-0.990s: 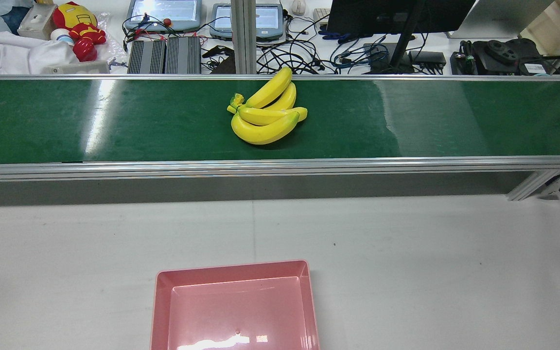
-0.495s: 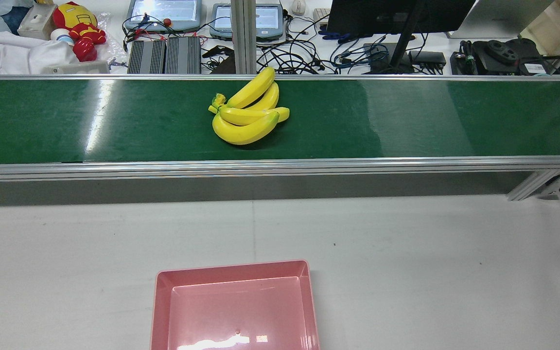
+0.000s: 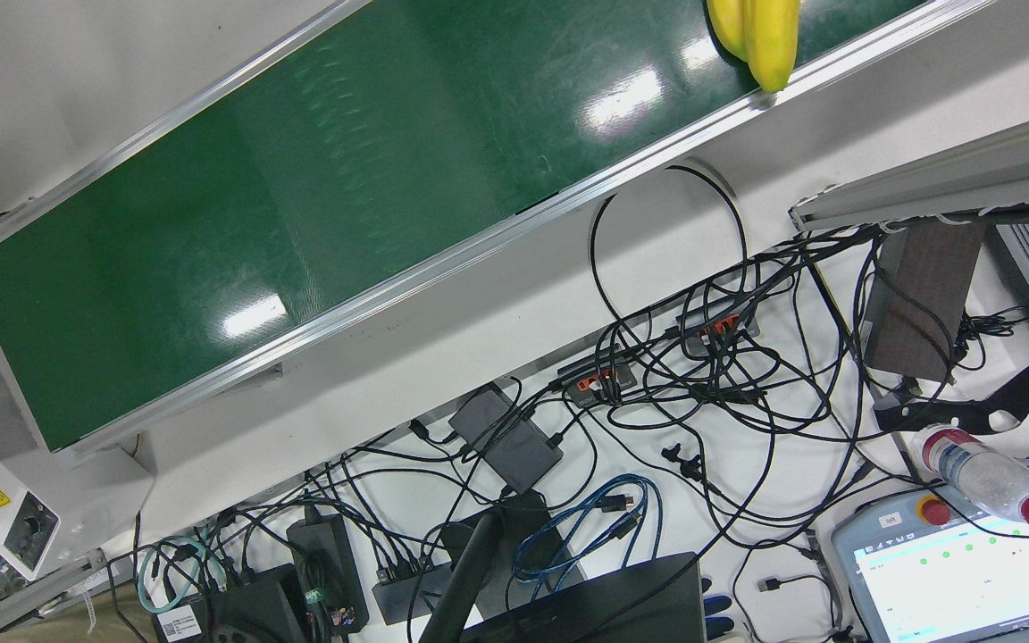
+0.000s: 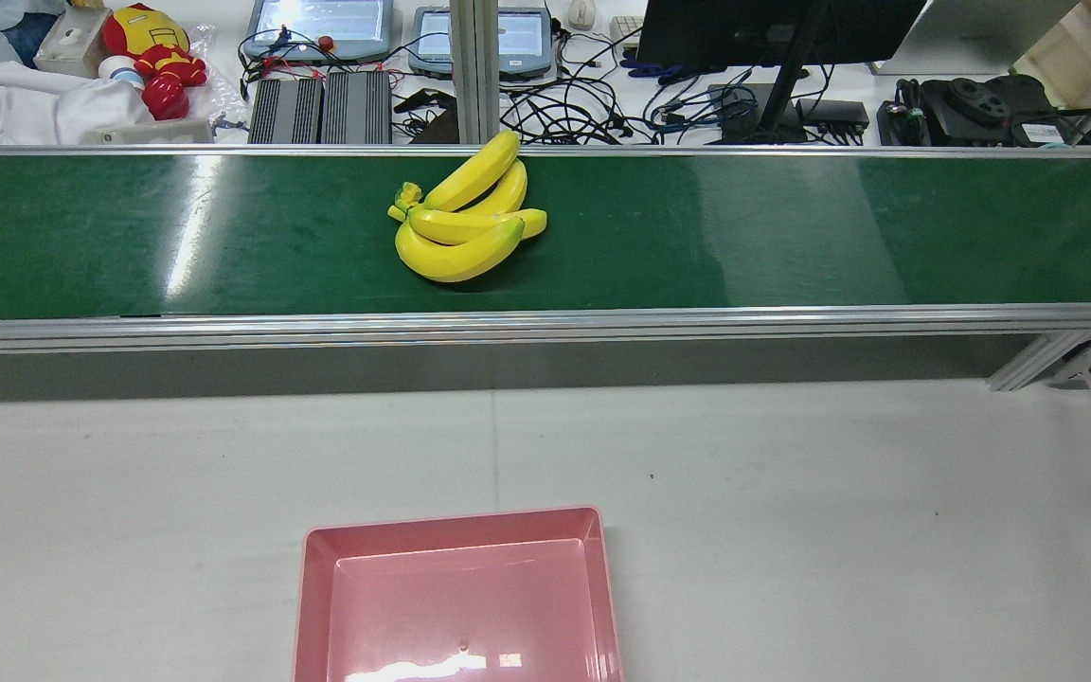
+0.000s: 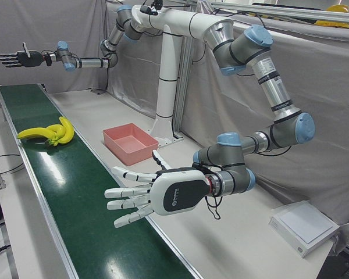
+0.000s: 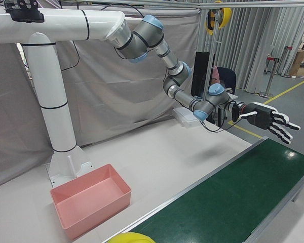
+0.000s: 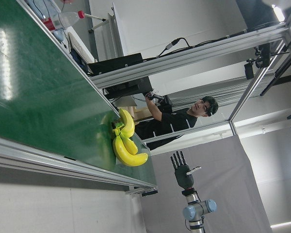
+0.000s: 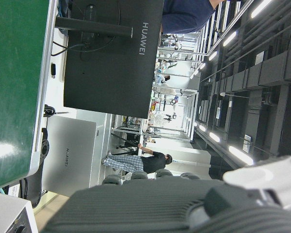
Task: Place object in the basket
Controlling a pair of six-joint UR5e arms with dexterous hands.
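A bunch of yellow bananas (image 4: 460, 232) lies on the green conveyor belt (image 4: 792, 227), left of the belt's middle in the rear view. The bunch also shows far down the belt as bananas (image 5: 49, 133), and cut by frame edges as bananas (image 3: 760, 36) and bananas (image 6: 126, 237). The pink basket (image 4: 456, 606) sits empty on the white table in front of the belt. My right hand (image 5: 148, 197) hovers open over one end of the belt, fingers spread. My left hand (image 5: 17, 58) is raised open above the other end. Neither touches the bananas.
Behind the belt a desk holds a monitor (image 4: 773, 28), teach pendants (image 4: 318, 28), tangled cables and a water bottle (image 3: 988, 478). A white box (image 5: 305, 226) lies on the table near the left arm. A person (image 7: 174, 121) stands beyond the belt.
The bananas have ridden the belt to the left in the rear view, by roughly a third of the bunch's width. The basket has not moved.
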